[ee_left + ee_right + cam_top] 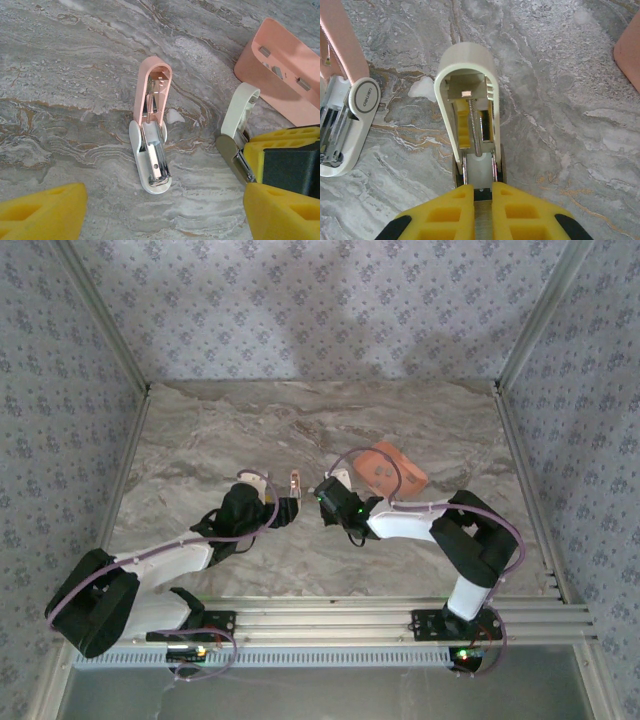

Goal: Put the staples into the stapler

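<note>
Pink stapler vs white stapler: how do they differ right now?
Cover: the pink stapler has a pink lid, the white stapler a cream one. Support: the pink stapler lies free on the table, the white stapler lies on it under the right gripper. Shared: both hinged open, spring exposed.

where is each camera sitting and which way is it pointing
top external: above, behind bases, looking down at table; left arm, right arm show.
left wrist: on left arm, faces pink stapler; open left gripper shows.
right wrist: on right arm, faces white stapler; shut right gripper holds staples.
shared: both wrist views see both staplers, pink tray.
</note>
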You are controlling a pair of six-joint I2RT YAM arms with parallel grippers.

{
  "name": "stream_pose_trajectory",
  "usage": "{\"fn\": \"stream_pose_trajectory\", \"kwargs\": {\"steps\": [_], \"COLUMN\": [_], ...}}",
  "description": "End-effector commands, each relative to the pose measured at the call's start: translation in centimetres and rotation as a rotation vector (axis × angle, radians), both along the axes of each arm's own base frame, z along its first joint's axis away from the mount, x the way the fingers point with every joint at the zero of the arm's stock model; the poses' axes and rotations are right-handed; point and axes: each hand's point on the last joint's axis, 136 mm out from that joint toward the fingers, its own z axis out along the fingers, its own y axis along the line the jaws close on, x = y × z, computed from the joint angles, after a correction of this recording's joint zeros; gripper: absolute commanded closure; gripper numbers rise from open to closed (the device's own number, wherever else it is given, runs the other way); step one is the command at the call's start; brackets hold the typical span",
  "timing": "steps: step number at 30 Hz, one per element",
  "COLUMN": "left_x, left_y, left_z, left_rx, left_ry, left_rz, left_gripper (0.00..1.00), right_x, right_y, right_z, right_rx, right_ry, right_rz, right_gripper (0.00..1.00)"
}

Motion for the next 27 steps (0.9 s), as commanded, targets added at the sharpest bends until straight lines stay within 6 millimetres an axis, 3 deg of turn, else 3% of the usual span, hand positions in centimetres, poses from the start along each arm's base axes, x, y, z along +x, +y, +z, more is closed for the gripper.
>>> {"fn": "stream_pose_trajectory", "kwargs": {"steps": [1,27], "left_x": [0.22,0.29], "left_y": [-0.13,-0.35], "left_z": [0.13,0.1], "left_rx": [-0.007,-0.015], "left_ry": [-0.009,-0.007], "left_rz": [-0.004,-0.008], "left_gripper": [0.18,0.18], "right_x": [-1.39,-1.66], "right_y": [-1.54,-1.4], "right_z": [-1.68,-1.77], "right_rx": [-0.079,-0.078], "right_ry": [0.059,0.077], "right_rz": [-0.02,-0.021], "right_gripper": [0.88,0.87]}}
